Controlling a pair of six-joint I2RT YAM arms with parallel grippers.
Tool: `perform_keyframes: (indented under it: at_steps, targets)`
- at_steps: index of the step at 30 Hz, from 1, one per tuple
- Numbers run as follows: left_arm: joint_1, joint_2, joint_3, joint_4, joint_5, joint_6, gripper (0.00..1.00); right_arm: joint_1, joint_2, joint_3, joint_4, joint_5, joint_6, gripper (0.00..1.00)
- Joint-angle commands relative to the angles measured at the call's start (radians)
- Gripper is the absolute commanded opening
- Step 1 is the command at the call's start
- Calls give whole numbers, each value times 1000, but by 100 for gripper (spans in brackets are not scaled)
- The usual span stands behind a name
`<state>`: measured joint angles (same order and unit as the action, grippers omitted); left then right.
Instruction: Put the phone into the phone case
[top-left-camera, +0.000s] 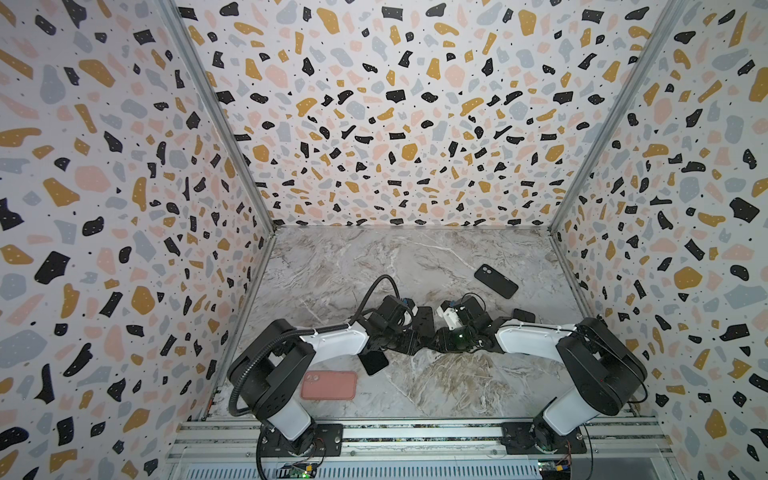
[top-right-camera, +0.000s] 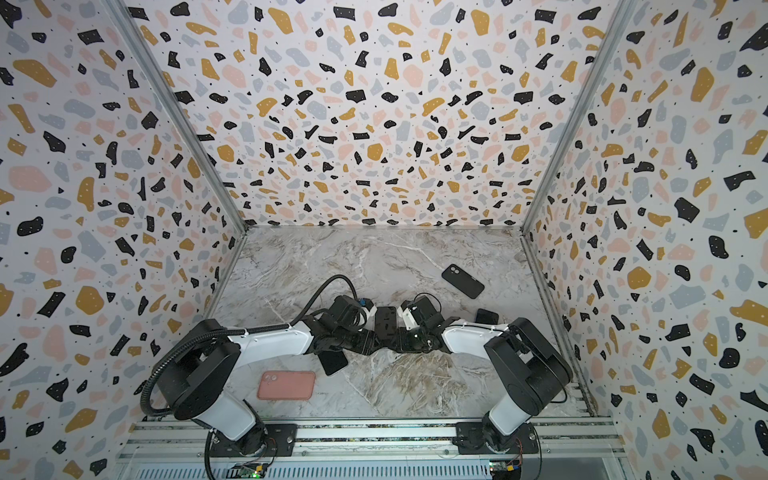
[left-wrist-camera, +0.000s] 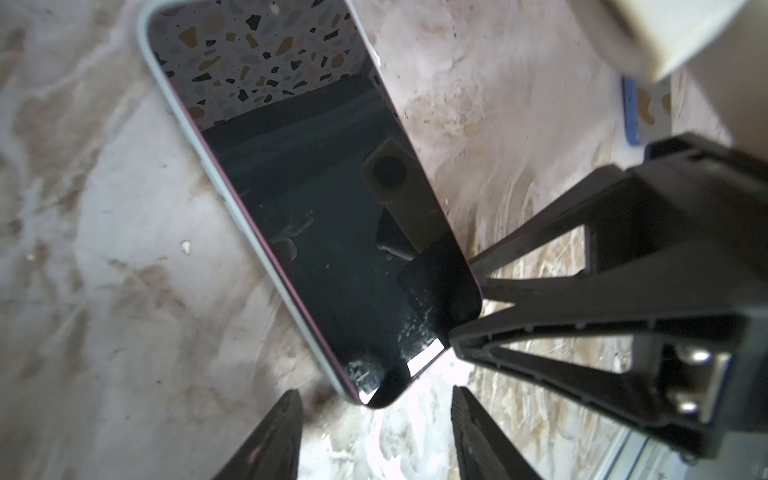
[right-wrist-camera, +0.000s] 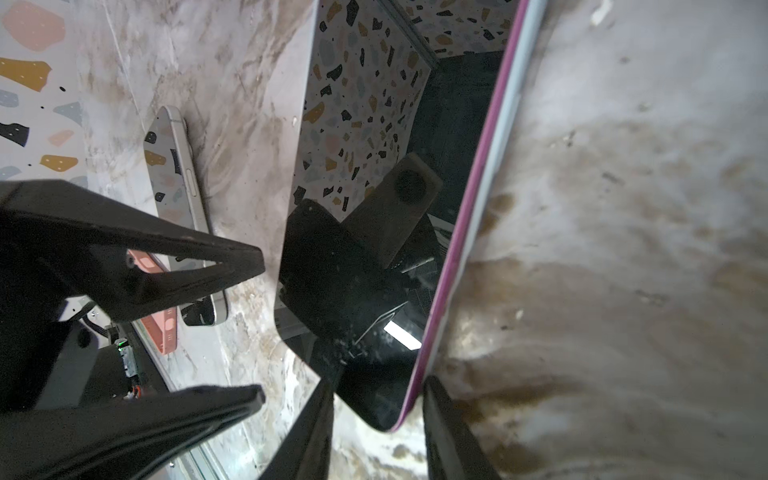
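The phone (right-wrist-camera: 374, 249) has a dark glossy screen and a pink rim with a pale outer edge. My right gripper (right-wrist-camera: 379, 382) is part open around its near corner. In both top views it shows as a black slab (top-left-camera: 424, 318) (top-right-camera: 386, 318) between the two wrists, mid-table. My left gripper (left-wrist-camera: 377, 392) is open, and the phone's corner (left-wrist-camera: 374, 390) sits just ahead of its fingertips without touching them. A black phone case (top-left-camera: 496, 281) lies at the back right. A pink one (top-left-camera: 328, 385) lies at the front left.
A second dark phone (top-left-camera: 374, 361) lies partly under the left forearm, next to the pink case. Another dark phone (top-left-camera: 523, 316) pokes out behind the right forearm. Terrazzo walls close the marble table (top-left-camera: 415, 257) on three sides, and a metal rail (top-left-camera: 415, 432) runs along the front.
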<state>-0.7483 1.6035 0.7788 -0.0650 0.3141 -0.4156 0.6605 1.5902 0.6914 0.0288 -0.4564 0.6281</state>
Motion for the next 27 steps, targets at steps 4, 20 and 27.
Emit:
perform_keyframes:
  at_steps: [4,20,27]
  targets:
    - [-9,-43,9,-108,-96,159,58,5,-2,41,-9,-14,-8,38]
    - [-78,-8,10,-19,-238,279,58,-19,-17,37,-13,-39,-25,40]
    - [-78,27,33,13,-256,275,55,-19,-16,45,-13,-48,-25,40]
